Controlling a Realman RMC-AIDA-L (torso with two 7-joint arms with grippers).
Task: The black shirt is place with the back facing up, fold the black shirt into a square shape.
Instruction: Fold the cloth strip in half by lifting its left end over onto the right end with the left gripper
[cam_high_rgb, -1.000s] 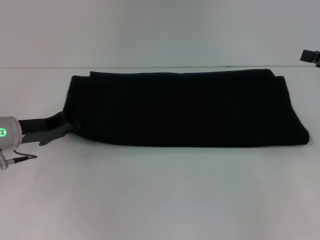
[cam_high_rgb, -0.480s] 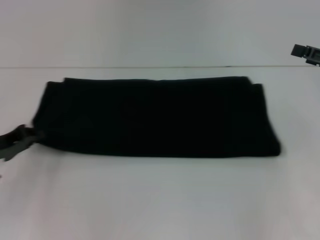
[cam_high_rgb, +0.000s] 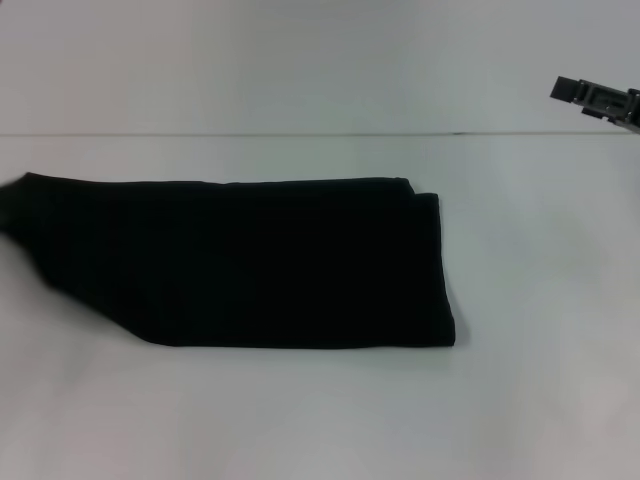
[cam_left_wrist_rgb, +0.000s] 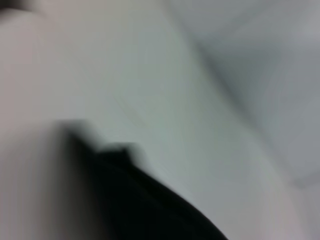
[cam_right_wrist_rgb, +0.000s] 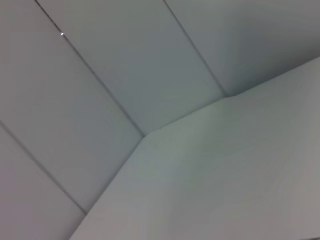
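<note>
Left gripper: at the left edge of the head view, blurred; its wrist view shows a smeared dark corner of cloth over the pale table, and its fingers are pinching the fabric.

Shirt's left end: the black shirt (cam_high_rgb: 240, 262) tapers to a point at the left border of the head view, the lower-left edge slanting up toward that point (it looks drawn out sideways there by the gripper).

Shirt's body: it lies flat on the white table (cam_high_rgb: 320, 420) as a long folded band, wider than deep, plain black on top with no lettering showing.

Shirt's right end: squared off, with a second layer's edge peeping out just beyond the top layer at the upper right corner.

Progress: the lengthwise folding looks done, since no sleeves stick out; I judge that what remains is bringing one end over the other to shorten the band into a square, then smoothing it.

Right gripper (cam_high_rgb: 598, 100): high at the far right of the head view, well apart from the shirt, holding nothing that I can see; how far its fingers are open I cannot tell. Its wrist camera sees only bare wall and table.
</note>
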